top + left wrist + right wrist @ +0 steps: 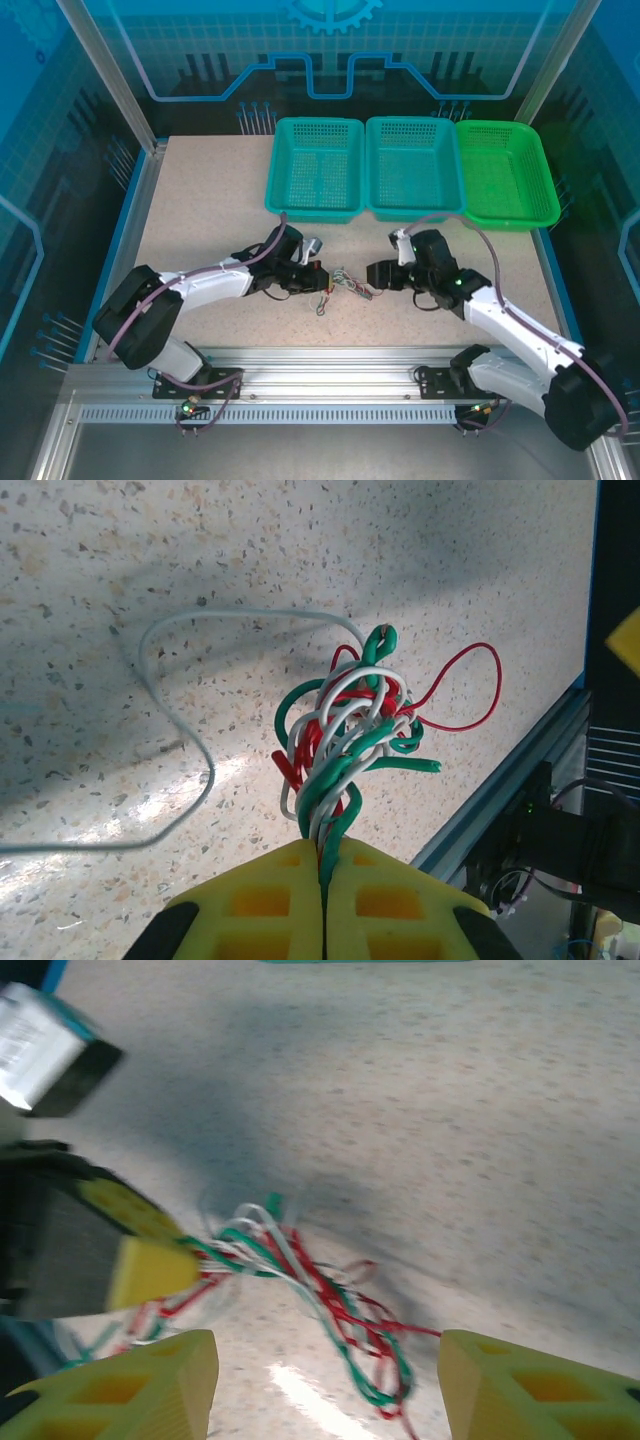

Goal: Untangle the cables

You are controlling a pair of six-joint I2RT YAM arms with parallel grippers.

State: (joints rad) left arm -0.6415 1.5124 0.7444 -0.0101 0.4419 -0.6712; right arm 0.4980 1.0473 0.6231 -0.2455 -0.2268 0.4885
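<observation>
The left gripper (322, 872) has its yellow fingers pressed together, pinching the cables (350, 730), a red, white and green knot at mid-table (200, 220). The right gripper (325, 1365) is spread just right of the knot, apparently not touching it. A white label (28, 1045) is too blurred to read.

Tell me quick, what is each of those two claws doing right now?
The left gripper is closed on the tangled cables.
The right gripper is open, gripping nothing.

Ends of the cables (345, 740) are hidden between the left fingers (250, 905).
</observation>
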